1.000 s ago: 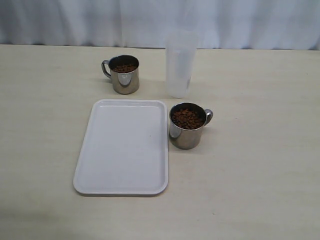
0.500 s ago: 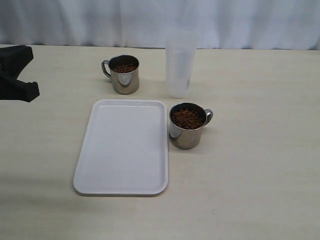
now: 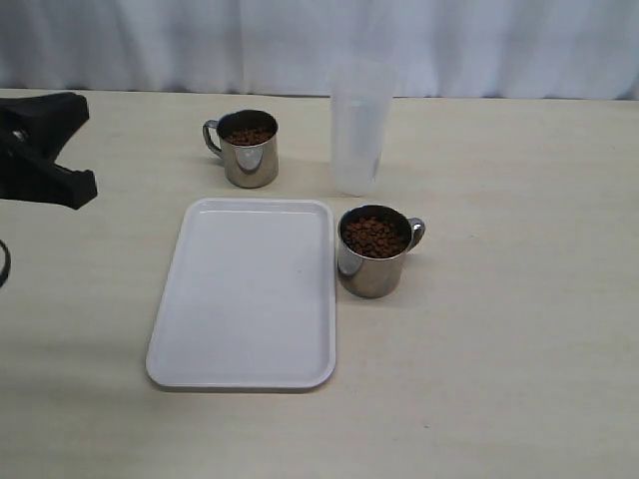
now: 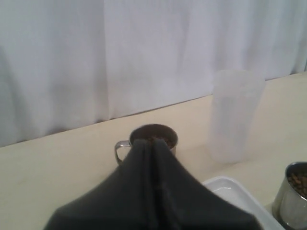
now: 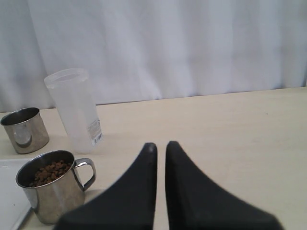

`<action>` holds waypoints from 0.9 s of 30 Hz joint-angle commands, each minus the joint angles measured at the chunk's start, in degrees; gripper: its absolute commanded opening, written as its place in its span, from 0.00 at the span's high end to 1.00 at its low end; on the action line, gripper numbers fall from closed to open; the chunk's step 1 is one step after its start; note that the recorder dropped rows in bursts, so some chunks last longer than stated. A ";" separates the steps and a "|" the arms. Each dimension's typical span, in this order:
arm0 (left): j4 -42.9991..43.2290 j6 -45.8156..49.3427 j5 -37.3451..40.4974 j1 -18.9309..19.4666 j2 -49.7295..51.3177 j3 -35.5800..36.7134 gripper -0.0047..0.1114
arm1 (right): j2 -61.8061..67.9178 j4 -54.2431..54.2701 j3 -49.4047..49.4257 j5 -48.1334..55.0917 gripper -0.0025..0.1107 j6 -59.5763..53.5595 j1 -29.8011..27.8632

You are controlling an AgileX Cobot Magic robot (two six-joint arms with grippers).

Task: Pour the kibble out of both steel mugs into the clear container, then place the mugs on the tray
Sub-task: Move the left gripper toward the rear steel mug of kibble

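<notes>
Pale table before white curtain; left gripper, ten o'clock from the tray, and right gripper both clenched, empty.

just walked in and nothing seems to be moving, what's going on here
Nothing is being handled yet. Both grippers are shut and hold nothing. The left gripper points toward the far mug, and the right gripper is well apart from the near mug. Both mugs have kibble in them and stand on the table, off the tray. No kibble shows in the container.
</notes>
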 commanded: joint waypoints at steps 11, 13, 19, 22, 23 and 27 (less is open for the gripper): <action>-2.73 12.24 -13.71 -0.54 27.45 -6.38 0.96 | -0.16 0.09 0.24 0.12 0.93 0.05 0.20; -2.57 13.50 -14.21 -0.54 29.26 -7.40 0.96 | -0.16 0.09 0.24 0.12 0.93 0.05 0.20; -2.35 15.28 -20.88 1.20 34.75 -9.18 0.96 | -0.16 0.09 0.24 0.12 0.93 0.05 0.20; 0.23 15.28 -24.50 2.66 38.98 -10.64 0.96 | -0.16 0.09 0.24 0.12 0.93 0.05 0.20; 1.99 15.28 -24.50 3.09 40.40 -11.57 0.96 | -0.16 0.09 0.24 0.12 0.93 0.05 0.20; 8.01 14.71 -24.12 4.07 45.71 -15.70 0.96 | -0.16 0.09 0.24 0.12 0.93 0.05 0.20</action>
